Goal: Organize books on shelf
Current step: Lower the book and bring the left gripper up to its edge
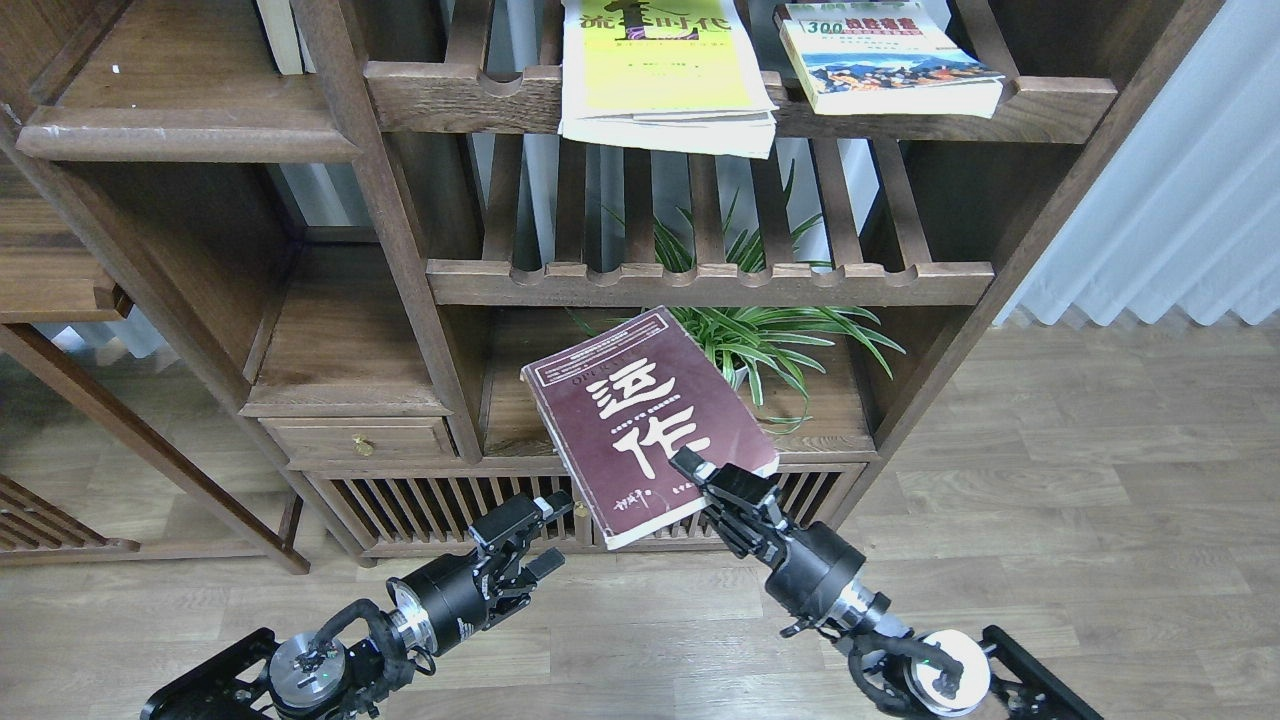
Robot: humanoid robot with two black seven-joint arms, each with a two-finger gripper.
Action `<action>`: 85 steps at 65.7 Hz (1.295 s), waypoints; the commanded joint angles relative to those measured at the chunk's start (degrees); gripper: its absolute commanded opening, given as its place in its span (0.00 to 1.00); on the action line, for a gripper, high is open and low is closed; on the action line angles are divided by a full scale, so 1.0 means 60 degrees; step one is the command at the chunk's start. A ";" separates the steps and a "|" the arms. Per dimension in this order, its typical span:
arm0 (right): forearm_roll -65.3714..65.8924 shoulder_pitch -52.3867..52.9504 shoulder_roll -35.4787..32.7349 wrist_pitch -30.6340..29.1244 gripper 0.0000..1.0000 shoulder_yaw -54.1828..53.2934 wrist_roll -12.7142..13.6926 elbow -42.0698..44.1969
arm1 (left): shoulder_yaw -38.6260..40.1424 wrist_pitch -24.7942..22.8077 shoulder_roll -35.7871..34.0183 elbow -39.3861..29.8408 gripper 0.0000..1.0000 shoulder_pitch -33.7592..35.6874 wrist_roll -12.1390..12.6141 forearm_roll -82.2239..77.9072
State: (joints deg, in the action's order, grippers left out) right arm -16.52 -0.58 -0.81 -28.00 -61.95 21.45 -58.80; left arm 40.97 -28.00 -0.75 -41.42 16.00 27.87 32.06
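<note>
Head view, the only one here: dark wooden shelving unit on a wood-plank floor, pale curtain off to the right, and a potted plant [780, 340] sitting in the low middle bay. The right tool [700, 470] is clamped on the near edge of the maroon book [640, 420], holding it in the air, cover up and tilted, in front of the lower bay and touching no board. The other two books are up top on a slatted rack: the yellow-green book [660, 70] with its front hanging over the rail, and the "300" book [885, 60] just beside it to the right. The shelf [190, 140], a solid flat board with a rounded front edge, is up at the left, well apart from the held book. The left tool [535, 525] is held out well above the floor with nothing in it, fingers wide open. My take on doing this bit well: it's a corner grip on a floppy paperback, so move slowly and keep the cover level so it doesn't swing or slip, and clear the upright post before sliding in. Hard to see: the top of the yellow-green book is cut off, and the finger under the maroon book is hidden.
</note>
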 commanded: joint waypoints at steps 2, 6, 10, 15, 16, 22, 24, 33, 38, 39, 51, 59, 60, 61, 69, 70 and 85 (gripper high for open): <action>0.0000 -0.0006 0.0032 0.0000 0.04 -0.0060 0.0000 0.0409 | 0.0042 0.0000 -0.0240 -0.0376 1.00 -0.0528 -0.0002 0.0004; 0.0000 -0.0006 0.0032 0.0000 0.04 -0.0075 0.0000 0.0585 | 0.0116 0.0000 -0.0372 -0.0420 1.00 -0.0660 -0.0016 0.0004; 0.0000 -0.0006 0.0032 0.0000 0.04 -0.0090 0.0000 0.0732 | 0.0160 0.0000 -0.0489 -0.0435 1.00 -0.0733 -0.0046 0.0018; 0.0000 -0.0020 0.0018 0.0000 0.04 -0.0090 0.0015 0.0937 | 0.0277 0.0000 -0.0665 -0.0479 1.00 -0.0777 -0.0060 0.0018; 0.0000 -0.0020 0.0018 0.0000 0.04 -0.0090 0.0015 0.0951 | 0.0306 0.0000 -0.0680 -0.0493 1.00 -0.0777 -0.0075 0.0018; 0.0000 -0.0050 0.0018 0.0000 0.04 -0.0090 0.0073 0.1186 | 0.0569 0.0000 -0.0855 -0.0698 1.00 -0.0777 -0.0134 0.0018; 0.0014 -0.0050 0.0032 0.0000 0.04 -0.0090 0.0103 0.1244 | 0.0628 0.0000 -0.0885 -0.0742 1.00 -0.0777 -0.0148 0.0018; 0.0014 -0.0079 0.0062 0.0000 0.05 -0.0046 0.0234 0.1493 | 0.0921 0.0000 -0.1061 -0.0860 1.00 -0.0762 -0.0178 0.0018; 0.0029 -0.0093 0.0120 0.0000 0.05 -0.0031 0.0293 0.1567 | 0.0995 0.0000 -0.1061 -0.0860 1.00 -0.0748 -0.0178 0.0018; 0.0029 -0.0094 0.0135 0.0000 0.05 -0.0031 0.0322 0.1610 | 0.1024 0.0000 -0.1061 -0.0874 1.00 -0.0748 -0.0178 0.0018; 0.0380 -0.0094 0.0135 0.0000 0.05 -0.0016 0.0366 0.1757 | 0.1024 0.0000 -0.0929 -0.0889 1.00 -0.0587 -0.0236 0.0018; 0.0395 0.0038 0.0135 0.0000 0.05 0.0042 0.0366 0.1757 | 0.1053 0.0000 -0.0666 -0.0918 1.00 -0.0382 -0.0236 0.0018; 0.0395 0.0053 0.0135 0.0000 0.05 0.0042 0.0352 0.1757 | 0.1053 0.0000 -0.0636 -0.0918 1.00 -0.0352 -0.0236 0.0018; 0.0395 0.0067 0.0135 0.0000 0.05 0.0042 0.0352 0.1757 | 0.1053 0.0000 -0.0607 -0.0933 1.00 -0.0352 -0.0236 0.0018; 0.0468 0.0331 0.0135 0.0000 0.05 0.0057 0.0352 0.1757 | 0.1141 0.0000 -0.0417 -0.0933 1.00 -0.0177 -0.0339 0.0062; 0.0483 0.0346 0.0135 0.0000 0.05 0.0057 0.0337 0.1757 | 0.1141 0.0000 -0.0387 -0.0933 1.00 -0.0162 -0.0353 0.0062; 0.0556 0.0785 0.0135 0.0000 0.05 0.0057 0.0308 0.1743 | 0.1156 0.0000 0.0023 -0.0831 1.00 0.0043 -0.0353 0.0018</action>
State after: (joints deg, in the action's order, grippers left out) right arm -13.24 2.88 0.00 -28.00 -61.61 23.44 -48.26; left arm 47.88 -28.00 -1.47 -46.84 15.97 25.71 32.32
